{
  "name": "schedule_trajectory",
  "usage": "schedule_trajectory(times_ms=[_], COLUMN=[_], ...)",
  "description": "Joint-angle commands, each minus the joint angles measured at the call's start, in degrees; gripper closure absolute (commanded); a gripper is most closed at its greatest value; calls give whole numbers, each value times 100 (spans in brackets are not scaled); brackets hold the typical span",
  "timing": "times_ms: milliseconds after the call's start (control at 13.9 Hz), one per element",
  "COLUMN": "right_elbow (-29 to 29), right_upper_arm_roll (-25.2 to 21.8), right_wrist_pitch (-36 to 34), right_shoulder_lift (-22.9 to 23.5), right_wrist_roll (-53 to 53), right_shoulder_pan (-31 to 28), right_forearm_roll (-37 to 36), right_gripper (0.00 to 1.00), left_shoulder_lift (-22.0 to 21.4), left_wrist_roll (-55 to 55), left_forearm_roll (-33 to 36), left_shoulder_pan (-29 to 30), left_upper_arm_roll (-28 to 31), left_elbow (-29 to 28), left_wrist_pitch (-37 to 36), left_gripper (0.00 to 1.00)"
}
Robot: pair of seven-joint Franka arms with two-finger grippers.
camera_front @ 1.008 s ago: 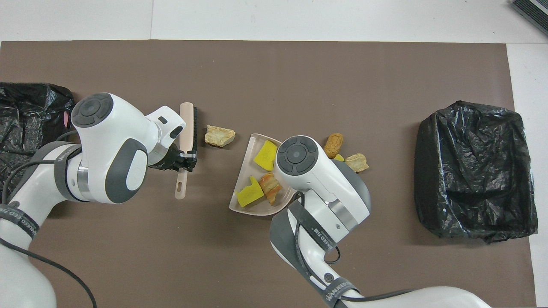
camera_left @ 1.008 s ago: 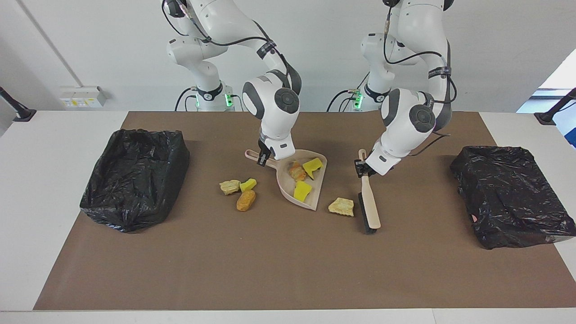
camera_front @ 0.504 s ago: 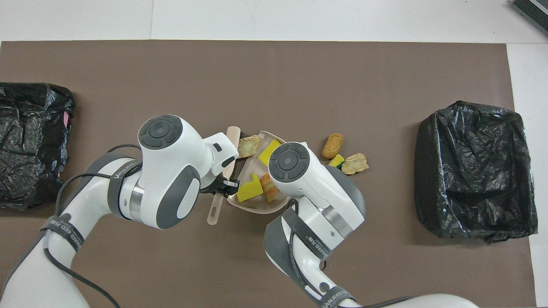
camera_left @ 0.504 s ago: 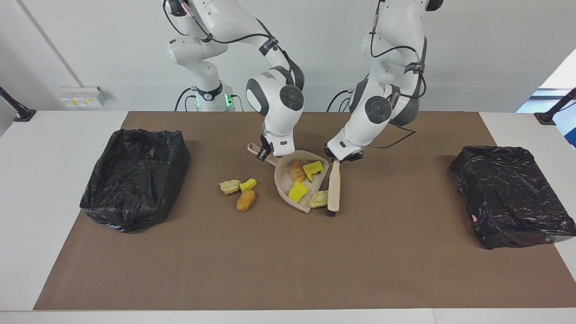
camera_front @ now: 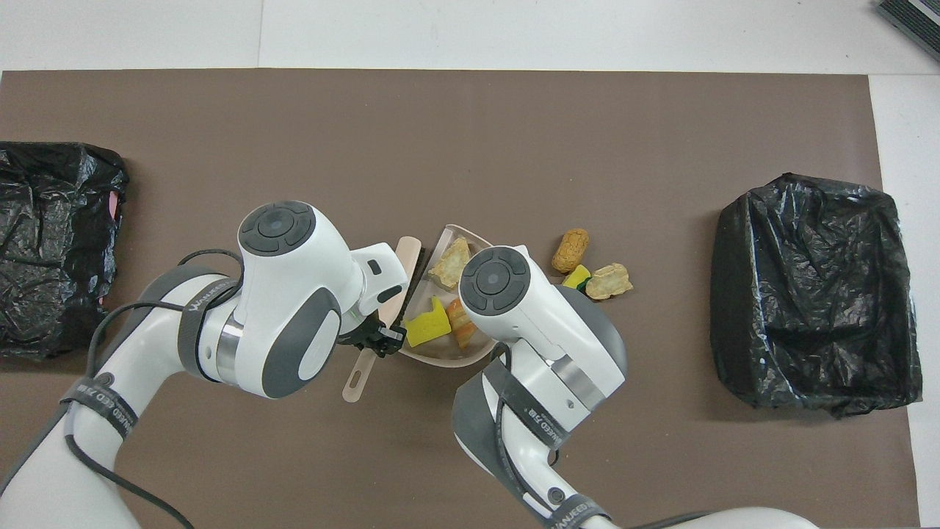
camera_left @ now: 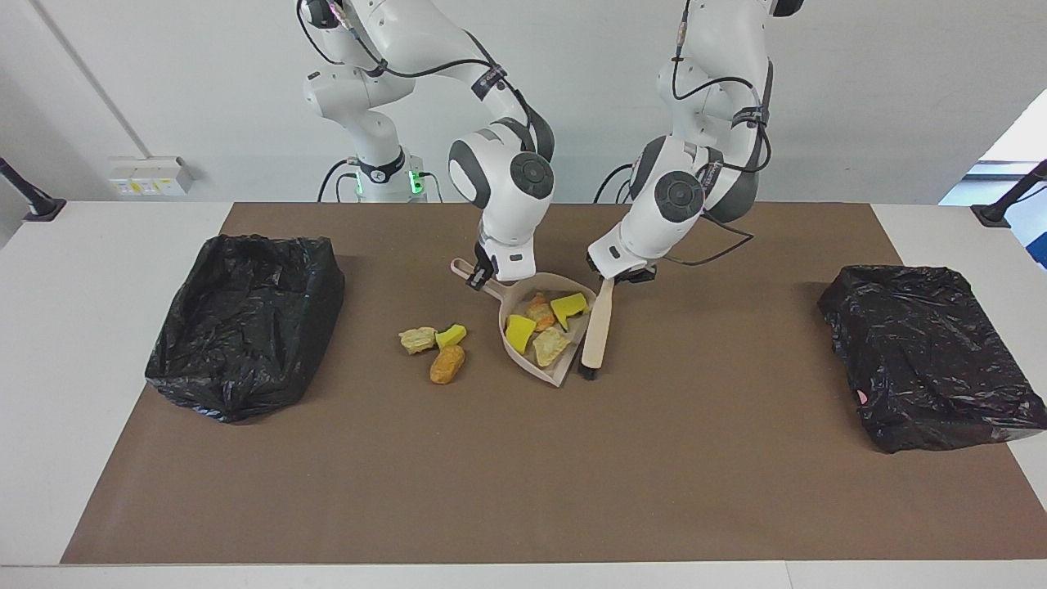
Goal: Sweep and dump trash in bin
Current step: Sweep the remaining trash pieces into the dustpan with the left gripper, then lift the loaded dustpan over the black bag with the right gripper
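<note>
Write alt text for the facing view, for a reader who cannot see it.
Mid-table, the left gripper holds a brush against the open edge of a beige dustpan that the right gripper grips by its handle. Four trash chunks lie in the pan; three more lie beside it. A black-lined bin sits at each end of the table.

High facing and overhead cameras (shared table (camera_left: 523,491)).

seven trash chunks (camera_left: 447,364), two bins (camera_left: 245,323)
</note>
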Motion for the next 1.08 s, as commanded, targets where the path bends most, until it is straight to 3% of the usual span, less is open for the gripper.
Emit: schedule_trajectory(times_ms=[0,504,648,792,1008], right_elbow=[-119,-58,-58,-49,21], right_upper_arm_roll=[8,-1,-1,-1,-18], right_wrist_pitch=[55,55,55,38,-173], right_shoulder_lift=[-112,-260,-515,-787,-1157], right_wrist_roll=[204,265,606,591,433], right_shoulder_pan=[-23,-154,-233,-435,-865], right_forearm_roll=[-33,-16,-16,-16,-16], right_gripper=[100,100,100,100,100], left_shoulder_lift=[-171,14,-73,-179,-600], left_wrist_roll=[117,-242,-793,-1584,-1991], left_forearm_roll=[-73,24,33,479,745], left_shoulder_pan=[4,1119,1165,1077,735], left_upper_arm_roll=[33,69,95,86,51], left_elbow=[-113,221,187,117,-619], left_wrist_pitch=[-104,230,187,169,623], left_gripper=[100,100,100,100,100])
